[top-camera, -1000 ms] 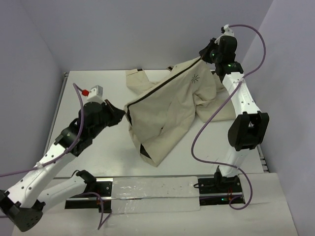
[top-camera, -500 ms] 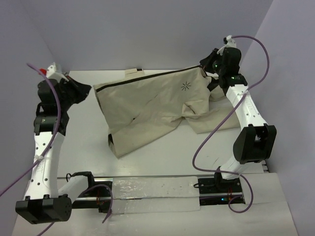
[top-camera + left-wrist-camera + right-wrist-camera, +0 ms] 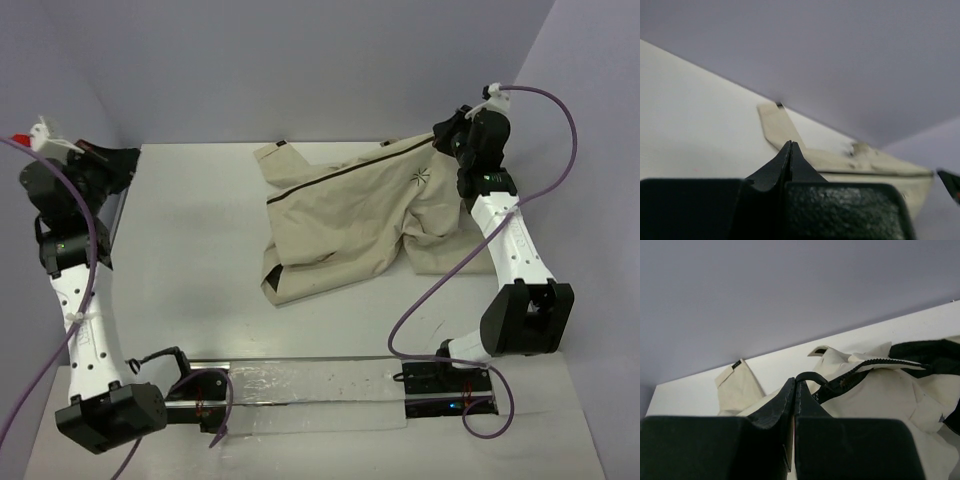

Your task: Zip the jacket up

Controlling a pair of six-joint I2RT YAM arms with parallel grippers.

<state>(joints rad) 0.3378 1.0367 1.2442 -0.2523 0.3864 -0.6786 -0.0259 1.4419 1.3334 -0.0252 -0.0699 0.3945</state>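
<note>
jacket [image 3: 340, 215] on table [image 3: 190, 255], right of centre

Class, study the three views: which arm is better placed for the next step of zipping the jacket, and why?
Right. The right gripper is shut at the jacket's dark zipper edge. The left gripper is shut on nothing, off at the table's far left, apart from the fabric.

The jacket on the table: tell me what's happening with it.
The right gripper is shut on the jacket at one end of its dark zipper edge, holding that corner up. The rest lies crumpled on the table. The left gripper is shut and empty at the far left, apart from the fabric.
</note>
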